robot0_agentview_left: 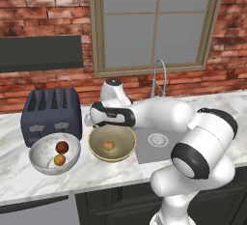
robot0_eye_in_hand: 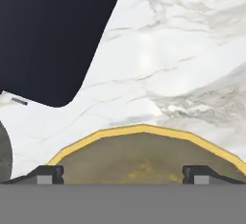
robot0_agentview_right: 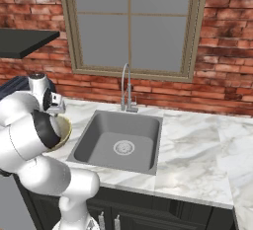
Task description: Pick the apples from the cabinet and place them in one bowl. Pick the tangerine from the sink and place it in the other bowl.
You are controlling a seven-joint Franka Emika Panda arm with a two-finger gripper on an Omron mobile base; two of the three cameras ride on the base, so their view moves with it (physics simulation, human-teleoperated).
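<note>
The tan-olive bowl [robot0_agentview_left: 120, 134] stands on the counter beside the sink [robot0_agentview_left: 144, 154] and holds the small orange tangerine [robot0_agentview_left: 109, 146]. My gripper [robot0_agentview_left: 89, 119] hovers just above this bowl's far left rim, open, with nothing between its fingers. In the hand view the fingertips [robot0_eye_in_hand: 48, 174] stand wide apart over the bowl's yellow rim [robot0_eye_in_hand: 144, 130]. Left of it the pale grey-white bowl [robot0_agentview_left: 41, 162] holds the dark red apple [robot0_agentview_left: 61, 147] and the yellow-orange apple [robot0_agentview_left: 59, 160]. The dark cabinet shelf [robot0_agentview_left: 41, 52] hangs on the wall above.
A dark blue toaster [robot0_agentview_left: 50, 113] stands right behind the pale bowl, its corner close to my hand [robot0_eye_in_hand: 53, 35]. The sink basin [robot0_agentview_right: 118, 142] with its curved faucet [robot0_agentview_right: 126, 88] lies to the right. Marble counter [robot0_agentview_right: 197, 150] stretches beyond it, under a brick wall and window.
</note>
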